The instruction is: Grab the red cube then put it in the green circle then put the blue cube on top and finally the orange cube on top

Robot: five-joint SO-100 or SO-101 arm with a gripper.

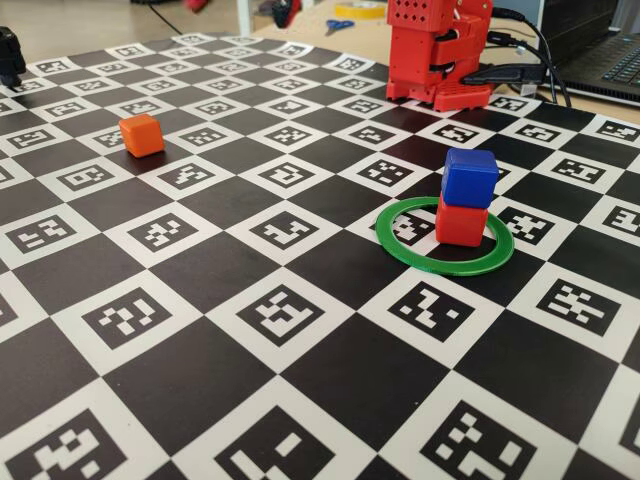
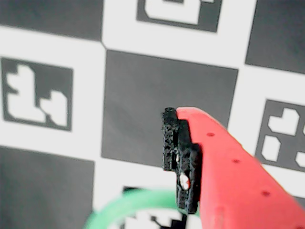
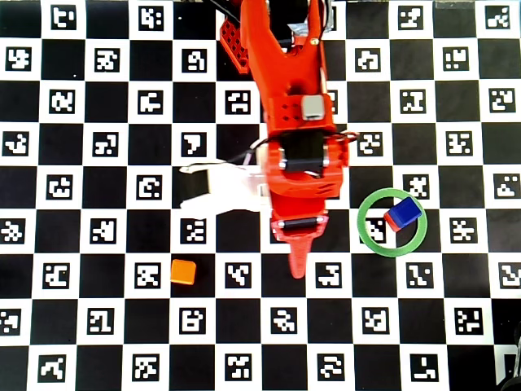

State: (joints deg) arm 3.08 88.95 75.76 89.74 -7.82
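The red cube (image 1: 461, 224) stands inside the green circle (image 1: 400, 247), and the blue cube (image 1: 470, 176) sits on top of it, turned slightly. The overhead view shows the same stack (image 3: 404, 214) at the far side of the green circle (image 3: 368, 237). The orange cube (image 1: 142, 135) (image 3: 183, 271) lies alone on the board, apart from the stack. My gripper (image 3: 297, 265) hangs over the board left of the circle, holding nothing. In the wrist view one red finger (image 2: 224, 171) shows, its black pad (image 2: 175, 152) bare. An arc of the green circle (image 2: 128, 205) shows below it. The other finger is out of view.
The board is a black-and-white chequer of printed markers (image 1: 280, 315). The arm's red base (image 1: 438, 50) stands at the board's far edge, with cables (image 1: 520, 70) and a laptop (image 1: 610, 60) behind it. A white camera mount (image 3: 220, 186) sticks out from the wrist.
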